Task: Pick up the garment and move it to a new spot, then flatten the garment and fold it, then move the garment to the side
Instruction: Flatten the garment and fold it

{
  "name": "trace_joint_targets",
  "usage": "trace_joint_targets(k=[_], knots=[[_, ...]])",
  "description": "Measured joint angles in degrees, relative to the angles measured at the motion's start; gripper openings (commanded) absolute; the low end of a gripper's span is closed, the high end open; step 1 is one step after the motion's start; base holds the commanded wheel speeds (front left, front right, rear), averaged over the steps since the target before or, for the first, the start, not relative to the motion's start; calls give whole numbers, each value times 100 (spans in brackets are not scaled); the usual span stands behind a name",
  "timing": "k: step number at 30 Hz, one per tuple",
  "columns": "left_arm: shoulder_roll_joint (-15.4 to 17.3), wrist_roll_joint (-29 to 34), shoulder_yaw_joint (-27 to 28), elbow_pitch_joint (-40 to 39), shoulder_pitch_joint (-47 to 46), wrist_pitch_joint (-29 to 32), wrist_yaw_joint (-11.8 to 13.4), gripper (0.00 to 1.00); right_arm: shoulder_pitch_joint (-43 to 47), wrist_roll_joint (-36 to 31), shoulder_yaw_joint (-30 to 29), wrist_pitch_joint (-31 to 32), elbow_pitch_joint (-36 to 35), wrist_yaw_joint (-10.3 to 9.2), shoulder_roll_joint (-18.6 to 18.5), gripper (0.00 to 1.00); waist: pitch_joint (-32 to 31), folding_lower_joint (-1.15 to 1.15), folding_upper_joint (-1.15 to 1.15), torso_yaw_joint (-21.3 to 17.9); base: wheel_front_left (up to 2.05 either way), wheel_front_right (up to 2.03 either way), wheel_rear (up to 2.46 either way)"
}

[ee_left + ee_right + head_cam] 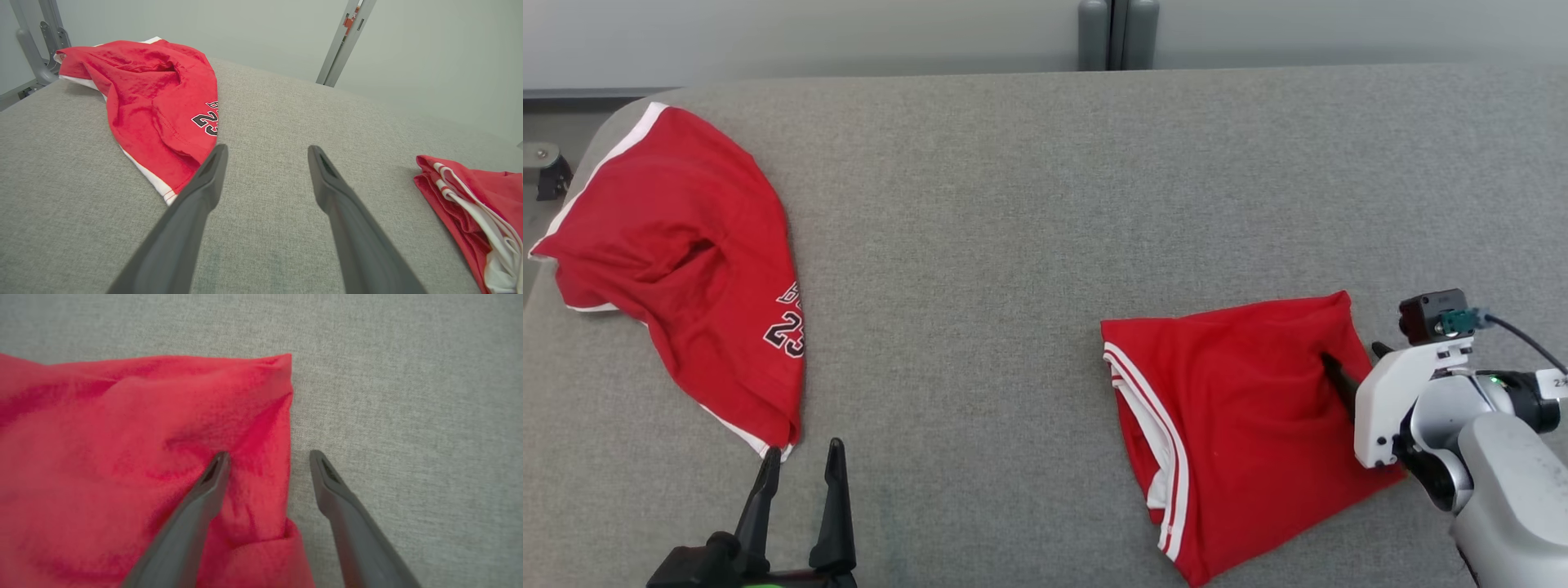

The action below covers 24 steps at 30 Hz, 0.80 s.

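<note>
jersey [686, 245] just beside left pincer [803, 449], well apart from folded garment [1233, 408]

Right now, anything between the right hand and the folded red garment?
Nothing visible. The open right hand straddles the folded red garment at its edge: one finger is over the fabric, the other over the bare grey table beside it. The crumpled jersey lies across the table, by the left hand.

Lab (padded table [1013, 204], metal frame [343, 41])
</note>
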Motion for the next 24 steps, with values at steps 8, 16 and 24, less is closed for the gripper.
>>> trace_joint_targets(k=[8,16,24], knots=[[-1,0,-140,-49,-99,0,-1,100,-709,146,-600,-602,296,1,-26,0,254,0,0,-1,0,0,0],[0,57,-218,-233,-415,0,-7,100,-1164,-85,-1769,-844,435,0,-485,0,641,0,0,-216,0,0,0],[30,138,-111,-243,-455,0,-7,100,-1033,-137,-1861,-868,77,-1,-342,0,795,0,0,-610,0,0,0]])
